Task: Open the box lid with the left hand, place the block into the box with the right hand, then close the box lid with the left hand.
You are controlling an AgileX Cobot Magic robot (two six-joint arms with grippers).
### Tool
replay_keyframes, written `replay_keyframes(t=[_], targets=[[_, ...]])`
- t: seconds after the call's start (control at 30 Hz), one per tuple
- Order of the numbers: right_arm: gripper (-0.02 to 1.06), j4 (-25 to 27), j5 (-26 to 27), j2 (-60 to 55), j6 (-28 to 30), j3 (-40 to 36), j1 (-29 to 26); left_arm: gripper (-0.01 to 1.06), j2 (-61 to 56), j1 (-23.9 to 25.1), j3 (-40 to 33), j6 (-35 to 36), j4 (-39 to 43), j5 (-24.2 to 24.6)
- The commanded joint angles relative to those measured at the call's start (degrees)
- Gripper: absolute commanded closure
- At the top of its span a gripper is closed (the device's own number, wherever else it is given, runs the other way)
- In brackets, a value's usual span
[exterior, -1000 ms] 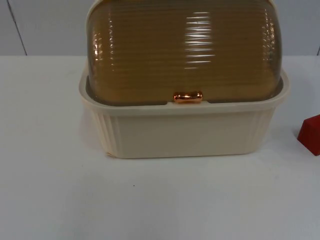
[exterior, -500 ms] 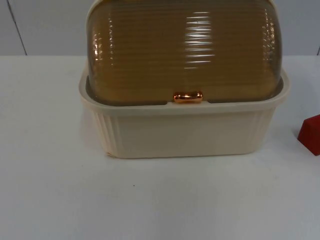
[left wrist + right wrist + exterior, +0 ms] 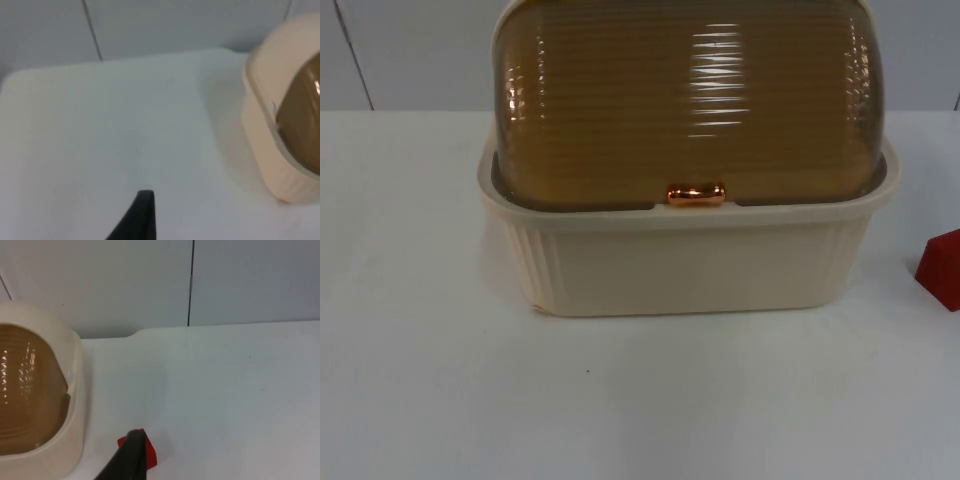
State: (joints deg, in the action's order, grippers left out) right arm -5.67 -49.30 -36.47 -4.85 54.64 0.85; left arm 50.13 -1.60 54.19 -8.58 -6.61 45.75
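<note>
Black left gripper point(image 3: 142, 220) above table point(image 3: 100, 140), beside box point(image 3: 270, 145).

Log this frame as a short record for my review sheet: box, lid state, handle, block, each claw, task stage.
box: cream ribbed box at the middle of the white table
lid: amber ribbed dome lid, shut on the box
handle: copper handle at the lid's front edge
block: red block on the table to the box's right, apart from it
left claw: one black fingertip above bare table beside the box
right claw: one black fingertip in front of the block
stage: lid not yet opened, block outside
</note>
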Motion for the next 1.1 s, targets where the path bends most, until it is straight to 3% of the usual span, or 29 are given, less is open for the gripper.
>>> replay_keyframes(t=[0.0,0.1,0.2,0.27,0.3,0.4,0.57,0.73,0.87,0.97,1.03,1.07], targets=[[0.0,-0.4,1.4,0.0,0.1,0.3,-0.2,0.01,2.0,-0.9,0.4,-1.6,-2.5,0.2],[0.0,-0.4,1.1,0.0,0.1,0.3,-0.2,0.01,5.7,-3.8,0.4,-1.6,-1.2,-0.3],[0.0,-1.3,1.3,0.0,0.1,0.3,-0.2,0.01,11.1,-12.6,0.4,-3.6,3.1,-1.0],[0.0,-2.3,1.0,0.0,0.1,0.3,-0.2,0.01,13.2,-21.8,0.4,-3.1,9.1,-3.0],[0.0,-2.3,1.0,0.0,0.1,0.3,-0.2,0.01,13.2,-21.8,0.4,-3.1,9.1,-3.0],[0.0,-3.1,0.9,0.0,0.1,0.3,-0.2,0.01,15.6,-35.7,0.4,-0.3,23.3,-6.2],[0.0,-3.0,1.0,0.0,0.1,0.3,-0.2,0.01,20.5,-44.8,0.5,1.4,36.8,-8.7],[0.0,-2.9,1.0,0.0,0.1,0.3,-0.2,0.01,28.7,-49.1,4.0,-2.4,40.7,-9.5],[0.0,-2.9,1.0,0.0,0.0,0.3,-0.2,0.01,33.6,-50.5,7.0,-3.8,41.3,-13.4],[0.0,-2.9,1.0,0.0,0.1,0.3,-0.2,0.01,37.1,-50.5,7.1,-0.4,46.7,-20.0],[0.0,-3.1,1.0,0.0,0.1,0.3,-0.2,0.01,39.3,-50.5,7.1,6.1,54.1,-21.2],[0.0,-3.1,1.0,0.0,0.1,0.3,-0.2,0.01,39.3,-50.5,7.1,6.1,54.1,-21.2]])
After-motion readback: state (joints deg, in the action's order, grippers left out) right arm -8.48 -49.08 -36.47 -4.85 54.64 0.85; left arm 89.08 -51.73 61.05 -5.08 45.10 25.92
